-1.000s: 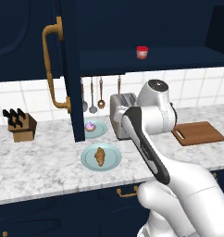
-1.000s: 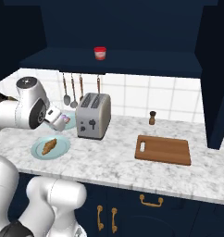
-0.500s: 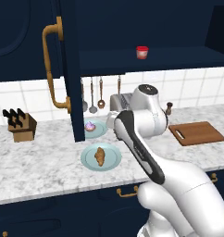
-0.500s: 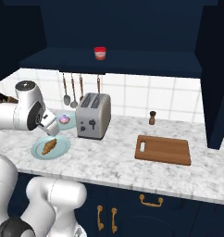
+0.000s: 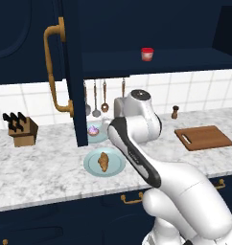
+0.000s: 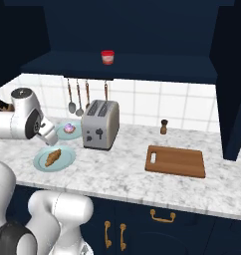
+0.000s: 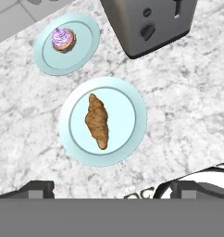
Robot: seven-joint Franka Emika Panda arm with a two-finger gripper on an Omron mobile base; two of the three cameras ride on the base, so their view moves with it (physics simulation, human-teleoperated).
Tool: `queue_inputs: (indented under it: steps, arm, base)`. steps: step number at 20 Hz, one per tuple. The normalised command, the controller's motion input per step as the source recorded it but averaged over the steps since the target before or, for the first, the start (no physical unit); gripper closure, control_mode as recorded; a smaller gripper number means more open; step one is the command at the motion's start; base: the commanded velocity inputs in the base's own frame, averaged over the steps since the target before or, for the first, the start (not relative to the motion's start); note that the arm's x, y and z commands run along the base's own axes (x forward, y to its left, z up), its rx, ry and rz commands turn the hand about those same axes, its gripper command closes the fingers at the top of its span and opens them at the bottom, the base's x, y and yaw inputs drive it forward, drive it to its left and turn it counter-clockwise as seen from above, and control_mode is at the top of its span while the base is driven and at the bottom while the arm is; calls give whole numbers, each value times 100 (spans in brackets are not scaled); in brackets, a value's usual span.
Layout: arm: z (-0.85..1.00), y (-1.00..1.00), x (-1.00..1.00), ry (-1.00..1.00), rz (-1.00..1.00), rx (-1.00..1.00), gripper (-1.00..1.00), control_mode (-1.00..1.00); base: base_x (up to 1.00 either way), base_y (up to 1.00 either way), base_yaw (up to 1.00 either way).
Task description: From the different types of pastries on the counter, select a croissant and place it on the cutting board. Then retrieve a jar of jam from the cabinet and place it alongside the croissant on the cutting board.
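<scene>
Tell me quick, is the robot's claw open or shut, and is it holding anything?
Gripper: open and empty, held above the croissant on its plate.

Looks like home kitchen on my feed. Marbled stone counter [image 6: 122,174] over navy drawers with brass pulls, white tile backsplash behind. Silver toaster [image 6: 100,125] on counter, utensils [image 5: 95,99] hanging on wall, knife block [image 5: 21,130] at left, wooden cutting board [image 6: 176,161] at right. Navy wall cabinet [image 5: 36,43], door open, long brass handle. Pastries plated: croissant [image 7: 97,120], frosted cupcake [image 7: 63,39].
</scene>
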Motion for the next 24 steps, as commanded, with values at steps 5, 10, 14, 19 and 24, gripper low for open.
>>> queue_inputs:
  steps: [5,10,14,19,24]
  arm:
    - [-6,3,30,0,0,0,-100,-100]
    - [-10,4,35,0,0,0,-100,-100]
    - [-25,12,23,0,0,0,-100,-100]
    - [-32,13,19,0,0,0,-100,-100]
    - [-29,3,24,0,0,0,-100,-100]
  base:
    - [0,0,0]
    - [0,0,0]
    - [0,0,0]
    - [0,0,0]
    - [0,0,0]
